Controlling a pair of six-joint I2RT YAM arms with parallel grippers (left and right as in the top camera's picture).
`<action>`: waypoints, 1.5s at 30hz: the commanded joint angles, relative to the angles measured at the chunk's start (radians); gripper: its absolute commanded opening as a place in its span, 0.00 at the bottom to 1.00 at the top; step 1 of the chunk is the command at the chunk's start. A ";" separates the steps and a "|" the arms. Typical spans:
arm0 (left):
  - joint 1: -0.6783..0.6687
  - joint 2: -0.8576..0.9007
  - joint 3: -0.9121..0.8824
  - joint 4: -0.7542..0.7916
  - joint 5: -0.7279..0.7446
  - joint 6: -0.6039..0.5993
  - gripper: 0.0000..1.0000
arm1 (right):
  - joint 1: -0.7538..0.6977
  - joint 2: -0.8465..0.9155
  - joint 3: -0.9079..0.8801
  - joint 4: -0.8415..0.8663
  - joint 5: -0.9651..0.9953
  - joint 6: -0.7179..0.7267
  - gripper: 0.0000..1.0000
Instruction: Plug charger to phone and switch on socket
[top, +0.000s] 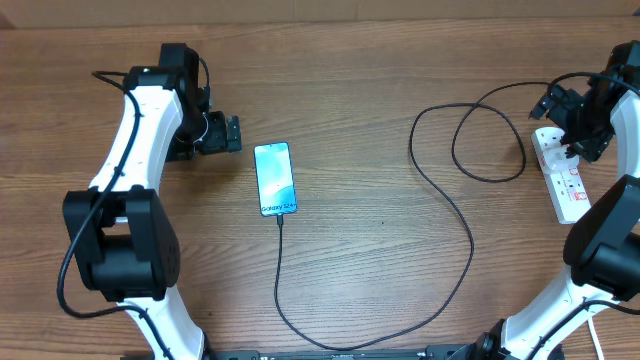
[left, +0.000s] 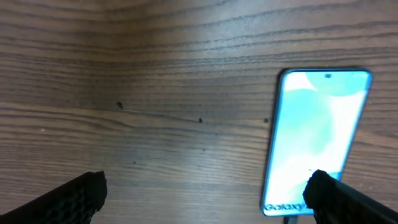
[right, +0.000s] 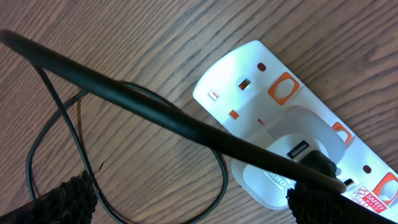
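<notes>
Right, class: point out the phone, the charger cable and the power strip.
phone (top: 275, 179), overhead view, middle of lit screen.
charger cable (top: 277, 265), overhead view, straight run below phone.
power strip (right: 252, 96), right wrist view, white top face.

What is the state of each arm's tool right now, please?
The left tool is open and holds nothing.
The right tool is open and holds nothing, close to the socket.

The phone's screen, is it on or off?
On. The phone glows bright blue-white, and dark "Galaxy" text shows at one end, both from overhead and from the left wrist view.
</notes>
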 joint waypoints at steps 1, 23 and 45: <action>-0.050 -0.130 0.002 -0.002 -0.010 -0.010 1.00 | 0.001 -0.042 0.012 0.008 -0.002 -0.004 1.00; -0.318 -0.689 -0.305 0.082 -0.027 -0.002 1.00 | 0.001 -0.042 0.012 0.008 -0.002 -0.004 1.00; -0.242 -1.395 -1.459 1.201 -0.035 -0.103 1.00 | 0.001 -0.042 0.012 0.008 -0.002 -0.004 1.00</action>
